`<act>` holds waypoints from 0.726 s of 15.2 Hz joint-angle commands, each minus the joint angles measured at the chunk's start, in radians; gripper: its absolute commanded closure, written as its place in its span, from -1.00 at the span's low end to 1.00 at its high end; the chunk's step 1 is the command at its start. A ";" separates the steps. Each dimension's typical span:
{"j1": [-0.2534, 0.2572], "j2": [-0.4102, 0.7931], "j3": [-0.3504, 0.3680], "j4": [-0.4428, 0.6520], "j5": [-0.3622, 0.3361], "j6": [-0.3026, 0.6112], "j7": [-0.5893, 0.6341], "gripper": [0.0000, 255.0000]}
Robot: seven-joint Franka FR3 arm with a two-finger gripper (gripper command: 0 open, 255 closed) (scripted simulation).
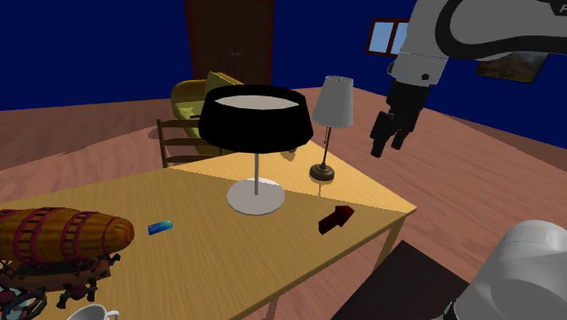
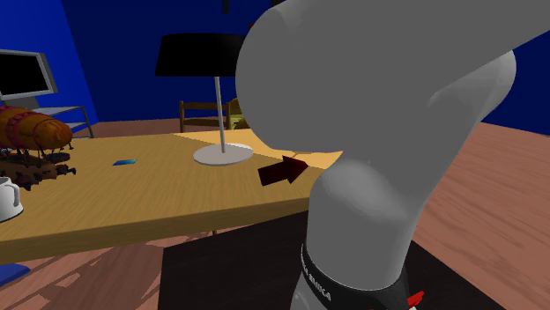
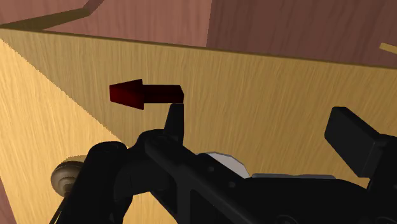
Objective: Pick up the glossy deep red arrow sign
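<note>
The gripper (image 1: 388, 146) is hovering aloft, fingers spread wide, gripping nothing, while the dark red arrow sign (image 1: 335, 219) is lying near the edge of the wooden table (image 1: 164, 195).

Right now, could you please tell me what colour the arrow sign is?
Deep red arrow sign, clearest in the wrist view.

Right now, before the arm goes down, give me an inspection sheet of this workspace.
Surface: wooden table, partly shaded.
Job's things: dark red arrow sign, lying on the table near its edge, untouched.
Clutter: black-shaded lamp, small grey-shaded lamp, small blue item, brown airship model, white mug.
Grippers: gripper open, up in the air, holding nothing.
Cables: nothing seen.
Surroundings: wooden chair, brown door, blue walls.
</note>
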 commanded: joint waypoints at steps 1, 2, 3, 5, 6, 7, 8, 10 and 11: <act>0.000 0.000 0.000 0.000 0.000 0.000 0.000 -1.00; 0.006 0.003 -0.015 -0.027 -0.013 0.025 -0.043 -1.00; 0.012 0.007 -0.030 -0.052 -0.027 0.051 -0.086 -1.00; 0.023 0.022 -0.061 -0.099 -0.056 0.104 -0.170 -1.00; 0.028 0.032 -0.076 -0.121 -0.070 0.132 -0.212 -1.00; 0.032 0.043 -0.092 -0.141 -0.085 0.160 -0.254 -1.00; 0.036 0.057 -0.107 -0.159 -0.099 0.189 -0.296 -1.00; 0.044 0.090 -0.138 -0.192 -0.127 0.250 -0.378 -1.00; 0.048 0.110 -0.154 -0.205 -0.141 0.281 -0.419 -1.00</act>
